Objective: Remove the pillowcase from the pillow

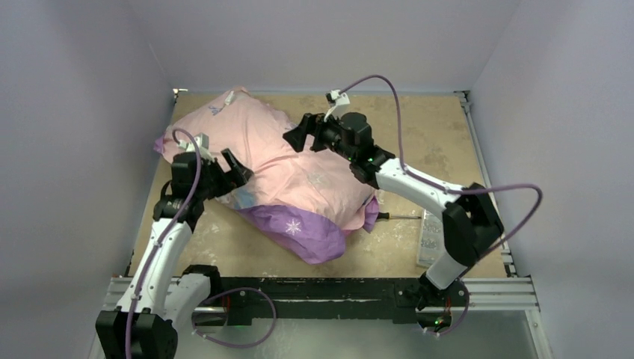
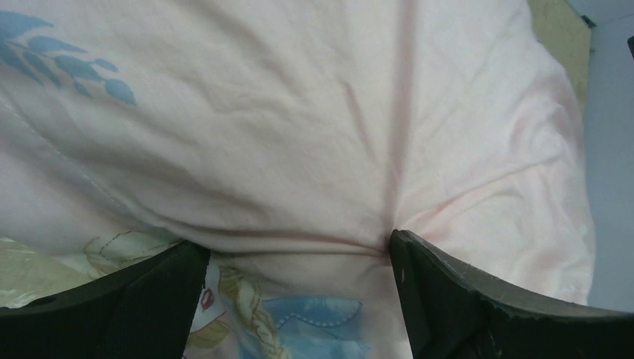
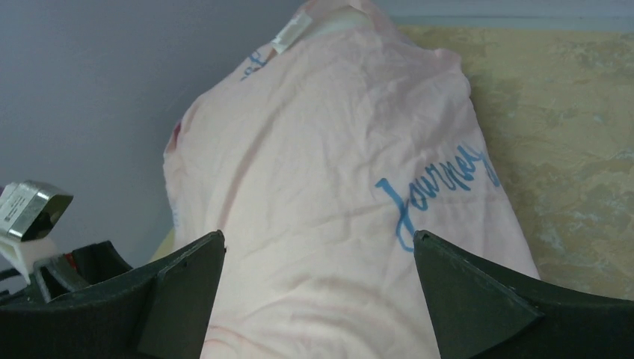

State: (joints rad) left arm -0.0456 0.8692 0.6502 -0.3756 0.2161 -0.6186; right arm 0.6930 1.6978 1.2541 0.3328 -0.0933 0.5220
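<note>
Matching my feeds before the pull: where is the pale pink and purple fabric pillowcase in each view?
Top external: pale pink and purple fabric pillowcase centre-left, purple flap at its near edge.
Left wrist: pillowcase fills nearly the whole picture.
Right wrist: pillowcase runs up the middle.
Shared landmark: small white tag at its far corner, absent from left wrist.

Blue cursive lettering [image 3: 437, 191] reading "Journey" stands on the pale pink face of the pillowcase [image 3: 321, 209], right of centre in the right wrist view. Fainter blue script [image 3: 250, 67] toward the upper left is unreadable.
</note>
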